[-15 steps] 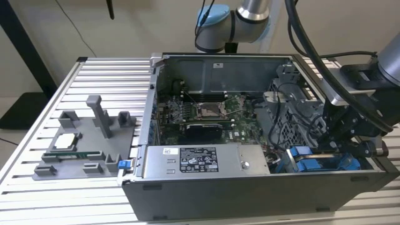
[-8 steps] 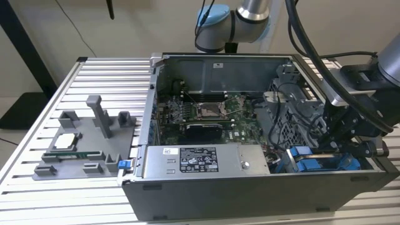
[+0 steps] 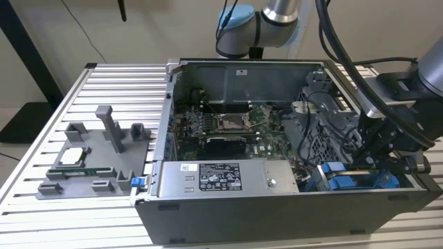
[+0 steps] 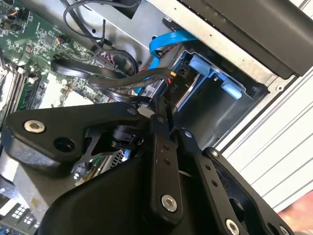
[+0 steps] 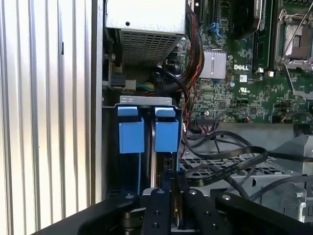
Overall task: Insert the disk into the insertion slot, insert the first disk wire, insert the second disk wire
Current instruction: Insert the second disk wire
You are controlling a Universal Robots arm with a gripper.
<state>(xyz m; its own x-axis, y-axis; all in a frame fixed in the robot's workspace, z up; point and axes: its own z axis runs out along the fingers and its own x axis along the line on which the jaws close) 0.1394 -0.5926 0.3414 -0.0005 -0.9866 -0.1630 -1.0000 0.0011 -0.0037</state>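
— Blue plastic is showing at the mouth of the insertion slot. Is the disk sitting in there?

— I'm judging so: in the first wrist view its two carrier tabs are standing side by side just inside the grey rim. So the first step is looking done, and the wire steps are looking unfinished.

— Why unfinished?

— The black wires are lying loose over the perforated cage, and a blue cable is curling near the bay in the second wrist view.

— What is the gripper doing?

— It's hanging just above the slot. Its fingers are closed together, but I cannot tell whether it is gripping anything.

— How is the room looking?

— Tight. The case wall is running along one side, the cage and wires are crowding the other, and the power-supply box is closing the far end.
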